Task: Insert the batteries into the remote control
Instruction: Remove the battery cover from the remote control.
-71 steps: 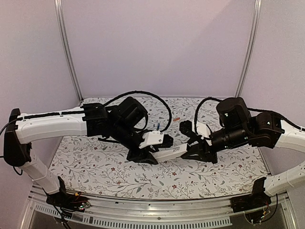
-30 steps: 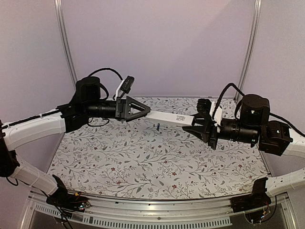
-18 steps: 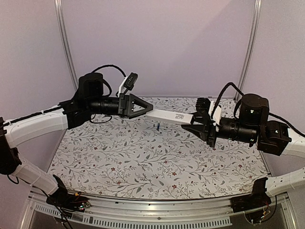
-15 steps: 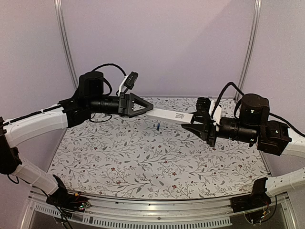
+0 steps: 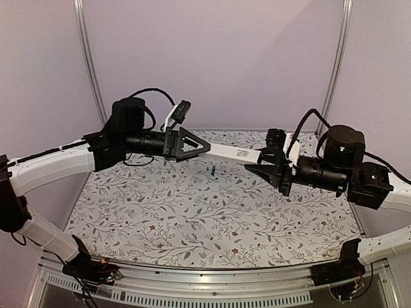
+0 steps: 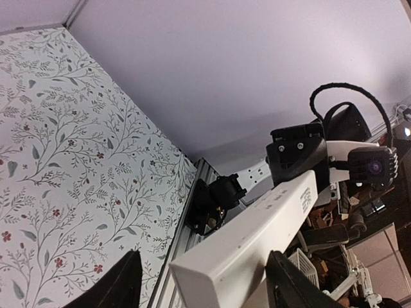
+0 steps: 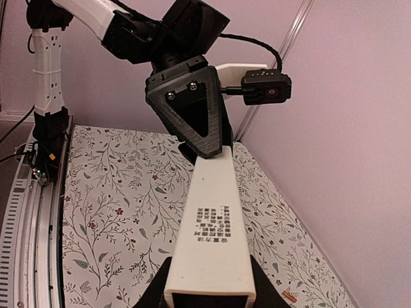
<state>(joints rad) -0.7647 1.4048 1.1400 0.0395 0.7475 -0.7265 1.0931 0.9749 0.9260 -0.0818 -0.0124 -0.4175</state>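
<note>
The remote control (image 5: 232,153), a long white bar, hangs level above the table between both arms. My right gripper (image 5: 260,162) is shut on its right end, and in the right wrist view the fingers (image 7: 153,294) flank the remote control (image 7: 215,218). My left gripper (image 5: 199,147) stands open around the other end. In the left wrist view the remote control (image 6: 257,224) lies against the right finger (image 6: 292,282), with a gap to the left one. One blue battery (image 5: 212,170) stands on the cloth below. An orange-red battery (image 7: 289,297) lies near the back wall.
A floral cloth (image 5: 192,218) covers the table. Purple walls and two metal posts (image 5: 90,64) close in the back. An aluminium rail (image 5: 212,282) runs along the near edge. The left arm's black cable (image 5: 151,96) loops above its wrist.
My left gripper has stayed at the remote's left end and risen clearly. My right gripper keeps its hold and has risen. The blue battery has stayed put.
</note>
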